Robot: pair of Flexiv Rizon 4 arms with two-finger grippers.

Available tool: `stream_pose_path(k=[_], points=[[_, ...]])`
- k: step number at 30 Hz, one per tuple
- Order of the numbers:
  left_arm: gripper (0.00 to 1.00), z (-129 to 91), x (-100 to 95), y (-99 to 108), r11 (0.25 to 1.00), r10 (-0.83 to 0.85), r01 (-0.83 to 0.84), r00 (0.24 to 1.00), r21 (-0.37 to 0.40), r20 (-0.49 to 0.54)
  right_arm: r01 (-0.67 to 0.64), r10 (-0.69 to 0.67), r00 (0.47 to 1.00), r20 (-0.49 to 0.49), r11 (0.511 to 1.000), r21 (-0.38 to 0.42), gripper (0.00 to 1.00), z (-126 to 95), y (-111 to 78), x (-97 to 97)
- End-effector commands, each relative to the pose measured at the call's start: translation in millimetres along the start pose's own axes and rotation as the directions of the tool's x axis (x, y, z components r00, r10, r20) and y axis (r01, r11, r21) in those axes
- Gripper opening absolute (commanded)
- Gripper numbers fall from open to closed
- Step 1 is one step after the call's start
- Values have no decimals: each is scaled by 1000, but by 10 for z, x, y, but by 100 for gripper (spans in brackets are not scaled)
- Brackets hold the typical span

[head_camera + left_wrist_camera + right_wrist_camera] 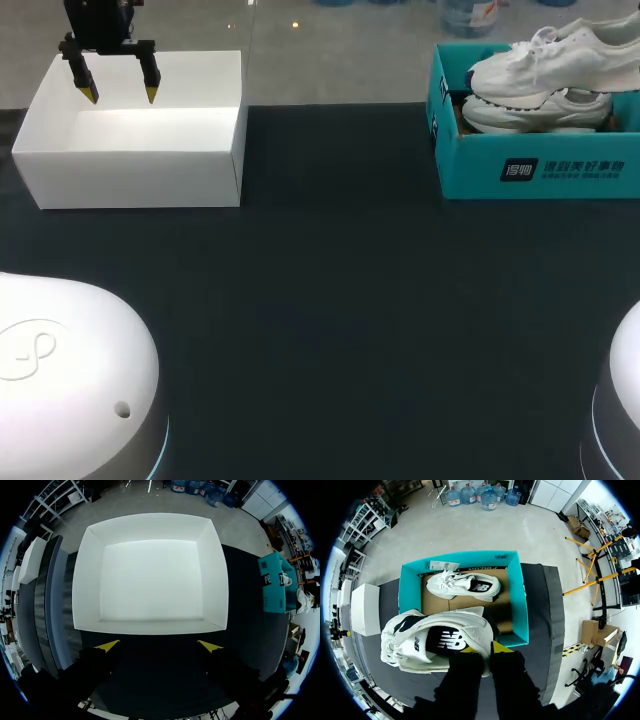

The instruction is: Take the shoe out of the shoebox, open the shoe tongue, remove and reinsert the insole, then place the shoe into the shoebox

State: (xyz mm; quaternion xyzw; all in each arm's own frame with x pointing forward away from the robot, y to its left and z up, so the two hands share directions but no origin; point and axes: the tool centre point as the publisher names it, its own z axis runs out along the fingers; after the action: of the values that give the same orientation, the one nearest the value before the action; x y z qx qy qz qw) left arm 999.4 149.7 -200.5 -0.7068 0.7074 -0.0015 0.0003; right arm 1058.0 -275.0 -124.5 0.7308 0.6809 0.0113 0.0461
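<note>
My right claw (487,649) is clamped on the white shoe (435,642) at its heel rim, one yellow tip inside the opening and the other outside. The shoe hangs over the near side of the teal shoebox (520,600). In the head view it (560,58) rides above the shoebox's (530,165) rim, at the far right corner of the dark surface (340,300). A second shoe (465,585) stands upright on the cardboard floor of the shoebox, against the far wall (in the head view it (535,110) is just under the held one).

My left claw (121,93) hangs over the open white box (130,165) at the far left of the surface, well apart from the shoebox. Its fingers are spread wide with nothing between them. From the left wrist, the left claw (159,646) sits just short of the white box's (85,580) near wall.
</note>
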Motion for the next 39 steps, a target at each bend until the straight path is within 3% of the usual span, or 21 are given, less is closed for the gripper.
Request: stream_pose_path(k=[1, 11, 17, 39], points=[[100, -4, -1, -5, 1000, -1, 1, 1000, -2, 1, -3, 5, 1000, 16, 994, -111, 0, -10, -644, 274], [100, -4, -1, -5, 1000, -1, 1, 1000, -2, 1, -40, 41, 999, 2, 993, -110, 0, 84, -1504, 929], [100, -4, -1, -5, 1000, -1, 1, 1000, -2, 1, -55, 52, 997, -53, 996, -69, 0, 167, -1888, 1239], [100, -4, -1, -5, 1000, -1, 1, 1000, -2, 1, -65, 60, 996, -69, 996, -68, 0, 191, -1920, 1271]])
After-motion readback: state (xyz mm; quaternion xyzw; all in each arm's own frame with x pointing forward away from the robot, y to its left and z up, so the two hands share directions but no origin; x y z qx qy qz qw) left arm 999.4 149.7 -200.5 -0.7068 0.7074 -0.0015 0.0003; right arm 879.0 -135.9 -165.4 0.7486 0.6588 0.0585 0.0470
